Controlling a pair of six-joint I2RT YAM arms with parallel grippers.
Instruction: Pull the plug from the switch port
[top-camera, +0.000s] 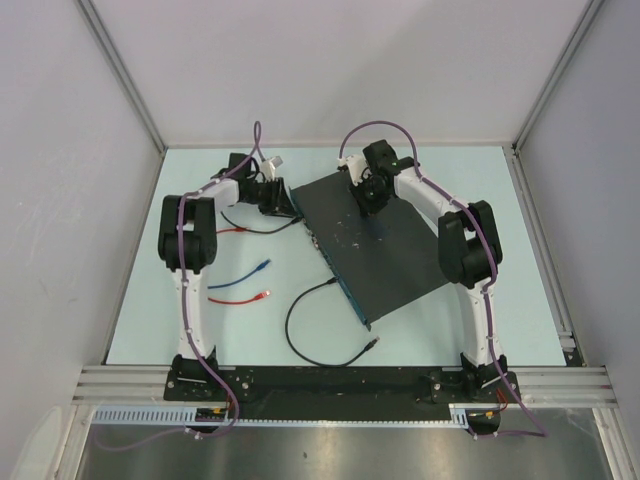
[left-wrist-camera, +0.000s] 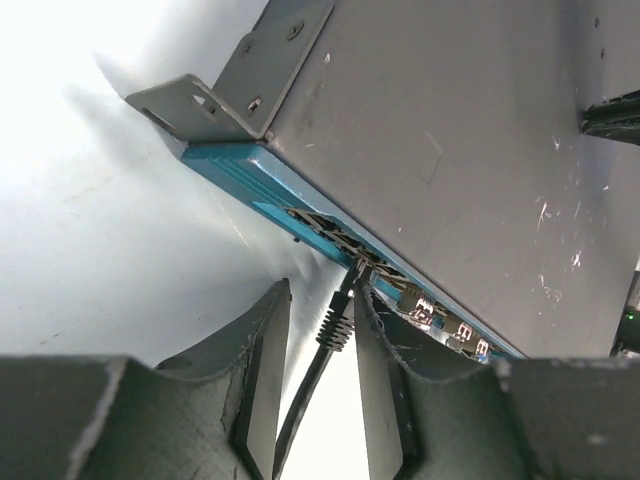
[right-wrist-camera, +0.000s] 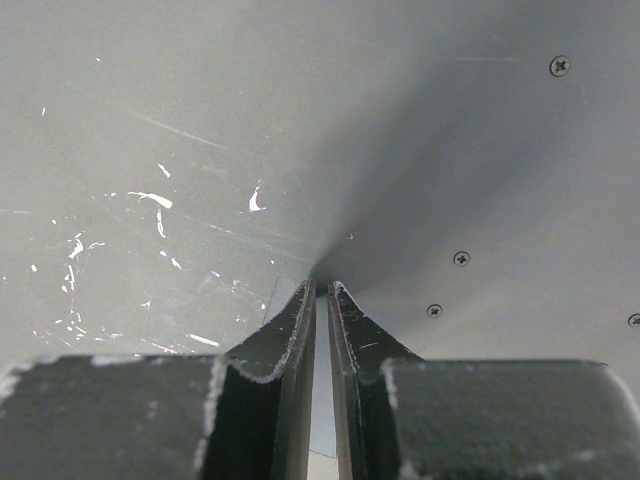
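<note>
Switch (top-camera: 385, 240) laid flat on the table (top-camera: 130, 300), skewed, right of centre, with the socket edge turned toward the left arm. Plug (left-wrist-camera: 340, 320) seated in 1 socket near the bracket end, and its black cable (left-wrist-camera: 300, 410) run down between the fingers. Left gripper (left-wrist-camera: 322, 290) spread apart, the 2 fingers set either side of the plug; contact cannot be told. Right gripper (right-wrist-camera: 322, 285) pressed tip-down on the switch's scuffed top, jaws drawn to a thin slit, nothing held. Blue cable (top-camera: 245, 272) and red cable (top-camera: 245, 297) noted loose, left of the switch.
</note>
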